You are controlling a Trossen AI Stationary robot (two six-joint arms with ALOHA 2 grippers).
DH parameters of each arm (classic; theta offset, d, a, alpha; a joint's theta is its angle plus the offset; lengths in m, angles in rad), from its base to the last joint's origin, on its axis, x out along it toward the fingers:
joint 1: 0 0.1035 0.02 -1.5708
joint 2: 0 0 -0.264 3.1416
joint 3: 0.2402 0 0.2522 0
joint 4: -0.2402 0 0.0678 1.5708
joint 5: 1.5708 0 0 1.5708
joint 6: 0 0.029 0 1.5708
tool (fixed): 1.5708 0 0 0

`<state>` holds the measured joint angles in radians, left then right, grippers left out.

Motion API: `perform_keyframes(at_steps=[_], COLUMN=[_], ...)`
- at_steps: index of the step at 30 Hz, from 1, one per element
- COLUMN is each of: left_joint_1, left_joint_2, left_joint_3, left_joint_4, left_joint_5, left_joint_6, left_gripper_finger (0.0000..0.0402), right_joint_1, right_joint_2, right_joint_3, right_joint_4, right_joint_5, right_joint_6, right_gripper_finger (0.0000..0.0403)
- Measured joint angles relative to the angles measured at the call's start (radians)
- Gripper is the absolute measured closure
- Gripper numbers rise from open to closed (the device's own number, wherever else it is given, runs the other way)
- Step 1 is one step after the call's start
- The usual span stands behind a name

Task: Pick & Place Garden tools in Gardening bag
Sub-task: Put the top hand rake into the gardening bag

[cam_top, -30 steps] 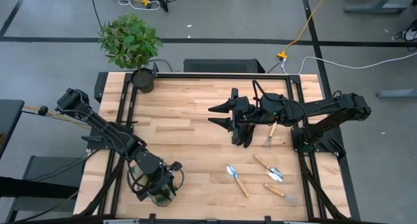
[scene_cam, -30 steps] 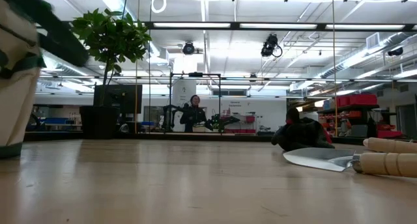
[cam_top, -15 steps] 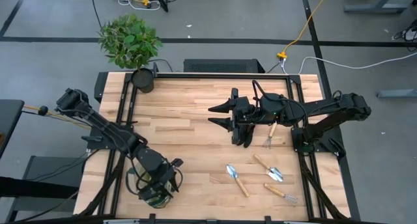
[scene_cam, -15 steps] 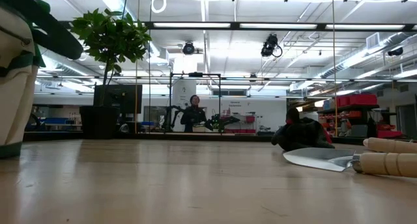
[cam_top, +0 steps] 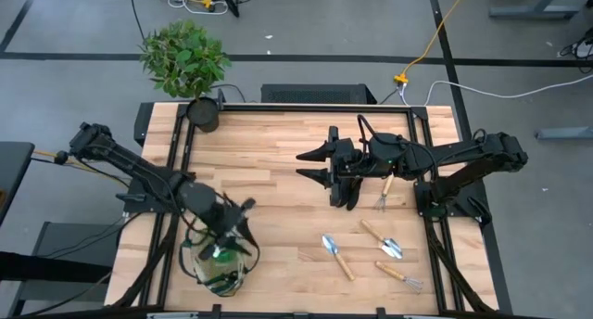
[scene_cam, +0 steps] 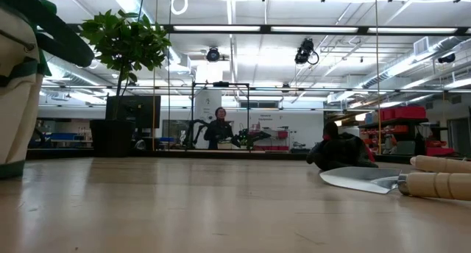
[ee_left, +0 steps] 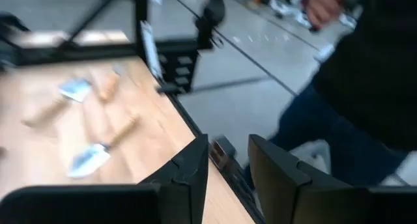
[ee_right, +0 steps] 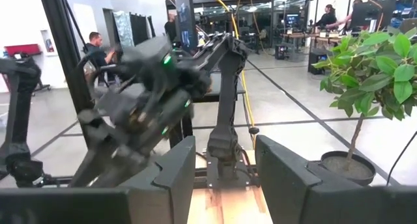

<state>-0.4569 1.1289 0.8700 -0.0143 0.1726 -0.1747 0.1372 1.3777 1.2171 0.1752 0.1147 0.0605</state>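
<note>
The beige gardening bag (cam_top: 219, 269) with green trim stands at the table's near left; something green lies inside it. It also shows at the left edge of the low view (scene_cam: 16, 91). My left gripper (cam_top: 239, 215) hovers above the bag, open and empty (ee_left: 228, 142). My right gripper (cam_top: 310, 166) is open and empty over the table's middle (ee_right: 225, 146). A black glove (cam_top: 346, 193) and a hand fork (cam_top: 384, 193) lie under my right arm. Two trowels (cam_top: 335, 255) (cam_top: 383, 238) and another fork (cam_top: 399, 275) lie at the near right.
A leafy plant (cam_top: 184, 57) in a black pot (cam_top: 204, 114) stands at the far left corner. A person in dark clothes (ee_left: 365, 87) stands off the table's near side. Bare wood lies between the bag and the tools.
My left gripper has drawn up and away from the bag's mouth toward the far edge, swinging as it went. The bag's opening, covered by it a second ago, now shows. The bag's green handle has shifted in the low view. My right arm has kept still.
</note>
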Motion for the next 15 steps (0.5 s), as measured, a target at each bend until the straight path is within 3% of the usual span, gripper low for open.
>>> perform_keyframes(at_steps=[15], left_joint_1=[0.172], left_joint_2=[-0.198], left_joint_3=[0.001], left_joint_4=[-0.097], left_joint_5=[-0.098], left_joint_6=[-0.049], left_gripper_finger=[0.0287], right_joint_1=[0.000], right_joint_2=[-0.033], right_joint_3=[0.000], right_joint_4=[-0.055], right_joint_5=[0.000], right_joint_6=[-0.024], right_gripper_finger=[0.0240])
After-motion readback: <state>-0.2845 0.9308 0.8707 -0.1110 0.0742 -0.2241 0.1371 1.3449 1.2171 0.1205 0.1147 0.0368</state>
